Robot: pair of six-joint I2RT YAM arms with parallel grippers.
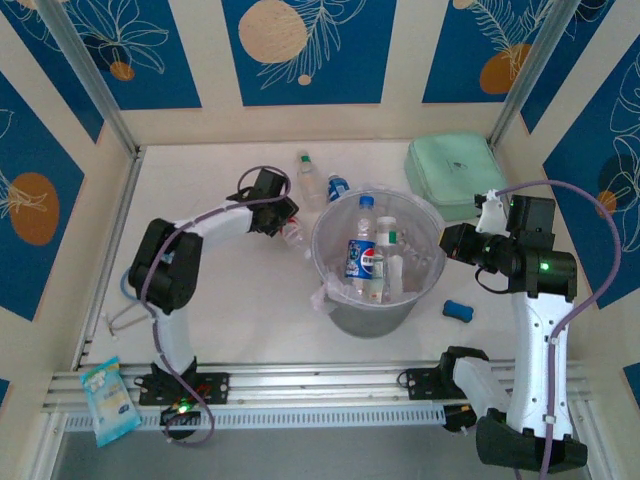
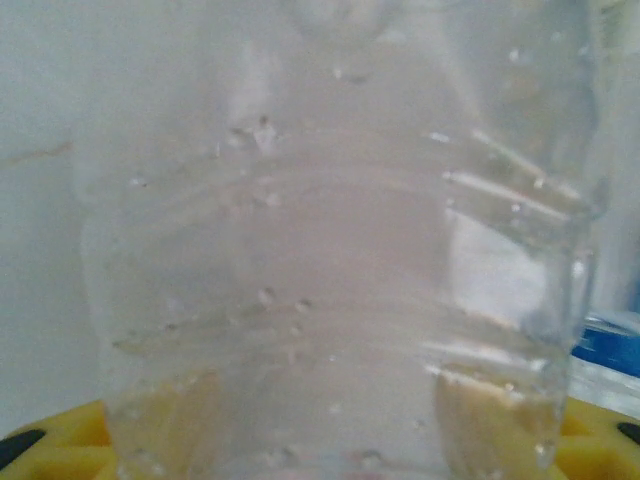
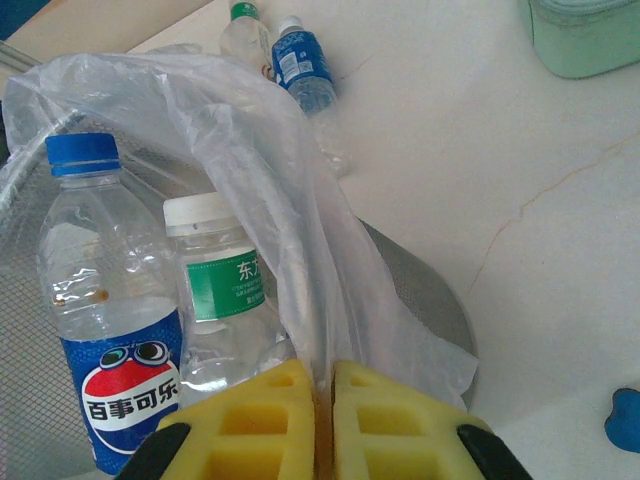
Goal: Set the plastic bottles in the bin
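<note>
A clear plastic bottle lies on the table just left of the bin. My left gripper has its yellow fingers against both of its sides. Inside the bin stand a blue-capped Pepsi bottle and a white-capped green-label bottle. Two more bottles lie behind the bin, the blue-label one beside the other one. My right gripper is shut on the bin's clear plastic bag at the right rim.
A mint-green square case sits behind the bin to the right. A small blue block lies right of the bin. A light-blue packet rests on the rail at the near left.
</note>
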